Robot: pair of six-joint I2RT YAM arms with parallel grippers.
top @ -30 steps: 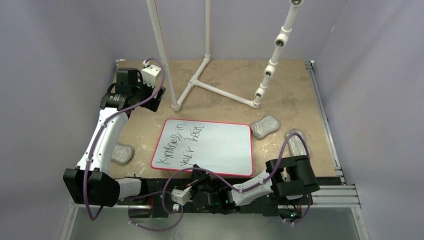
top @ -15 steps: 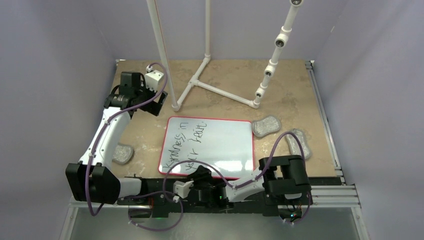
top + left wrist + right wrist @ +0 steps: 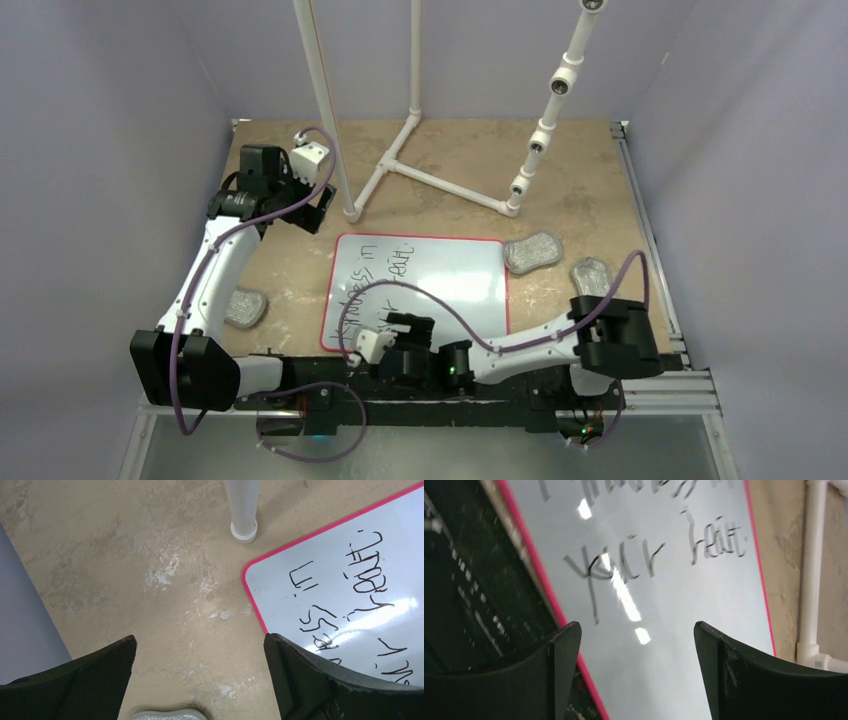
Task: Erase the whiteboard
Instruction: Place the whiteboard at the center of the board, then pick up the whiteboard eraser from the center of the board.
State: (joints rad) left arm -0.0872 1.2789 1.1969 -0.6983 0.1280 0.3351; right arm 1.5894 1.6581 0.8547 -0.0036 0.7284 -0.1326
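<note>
The whiteboard (image 3: 440, 290), white with a red border, lies flat in the middle of the table with black handwriting on its left half. My right gripper (image 3: 408, 328) hangs open over the board's near left part. In the right wrist view the board (image 3: 674, 605) fills the space between the fingers, and the right gripper (image 3: 636, 626) holds nothing. My left gripper (image 3: 315, 205) is open above bare table just beyond the board's far left corner. The left wrist view shows that corner (image 3: 350, 570) to the right of the left gripper (image 3: 200, 639).
Three grey wrinkly pads lie on the table: one (image 3: 531, 252) touching the board's far right corner, one (image 3: 590, 272) right of it, one (image 3: 244, 307) left of the board, also seen as a pad (image 3: 165, 715). A white pipe frame (image 3: 420, 175) stands behind, its foot (image 3: 243, 530) near the left gripper.
The right gripper has gone from shut to open and shifted only slightly. The board has turned squarer and shifted right. The left gripper barely moved.
</note>
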